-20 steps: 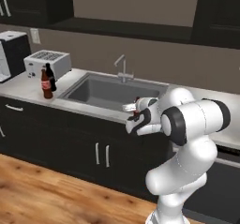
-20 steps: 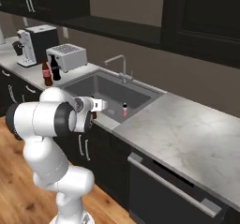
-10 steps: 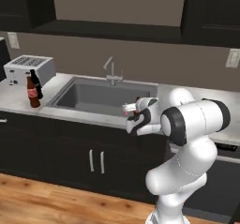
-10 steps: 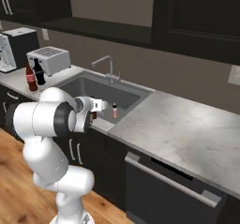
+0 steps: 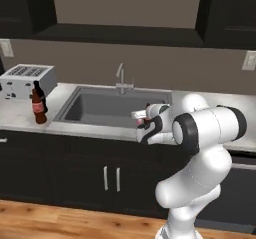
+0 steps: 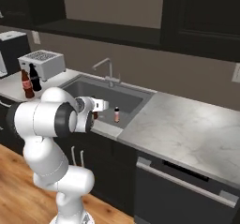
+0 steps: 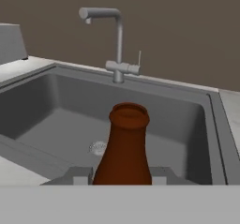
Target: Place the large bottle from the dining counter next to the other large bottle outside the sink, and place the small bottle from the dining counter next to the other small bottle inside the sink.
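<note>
My gripper is shut on the small bottle, a brown one whose open neck rises between the fingers. The hand hovers at the front edge of the sink, and the gripper is held over the counter rim. The other small bottle stands inside the sink near its right wall. On the worktop left of the sink the large bottle with a red label stands right beside the other large bottle, which is near-black.
A curved chrome faucet rises behind the basin. A toaster sits at the back left, with a coffee machine beyond it. Pale marble worktop stretches to the right above dark cabinets.
The whole scene has slid sideways in both base views as the base drove along the counter, so the sink now sits straight ahead. The arm keeps its pose and its hold on the small bottle.
</note>
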